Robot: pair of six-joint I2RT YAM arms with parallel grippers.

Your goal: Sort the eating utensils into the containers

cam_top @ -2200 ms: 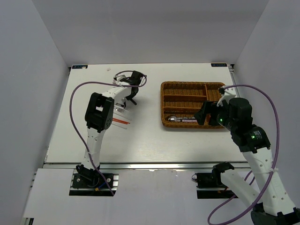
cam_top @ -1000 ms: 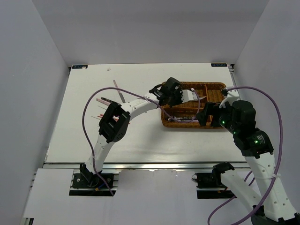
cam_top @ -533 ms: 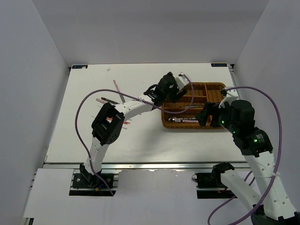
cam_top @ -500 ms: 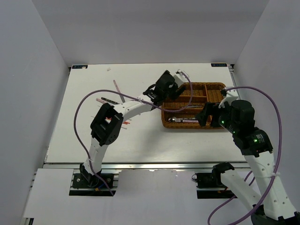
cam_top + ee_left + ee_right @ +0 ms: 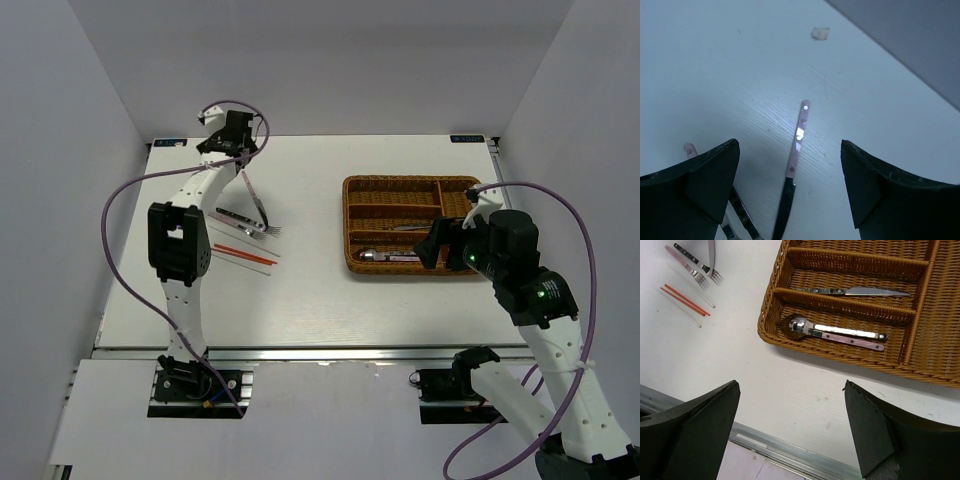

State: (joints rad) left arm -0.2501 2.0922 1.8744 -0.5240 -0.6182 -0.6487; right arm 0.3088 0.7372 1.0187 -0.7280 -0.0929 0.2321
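Observation:
The brown wicker tray (image 5: 412, 183) stands right of centre. In the right wrist view its middle long section holds a dark-handled knife (image 5: 850, 291), and its near section holds a spoon (image 5: 796, 325) with a pink handle plus a second utensil beside it. A pink-handled knife (image 5: 794, 152) lies on the table under my open, empty left gripper (image 5: 789, 145), which hangs at the far left back (image 5: 236, 148). Forks (image 5: 250, 222) and red and white chopsticks (image 5: 245, 256) lie nearer. My right gripper (image 5: 790, 385) hovers open and empty off the tray's near edge.
White walls close in the table on three sides. A small scrap (image 5: 820, 33) lies near the back wall. A metal rail (image 5: 790, 452) runs along the table's near edge. The left arm's purple cable (image 5: 130, 190) loops over the left side.
My left gripper opened over the tray, left a knife in the middle section, then swung back to the far left over the loose utensils. The right arm stayed put.

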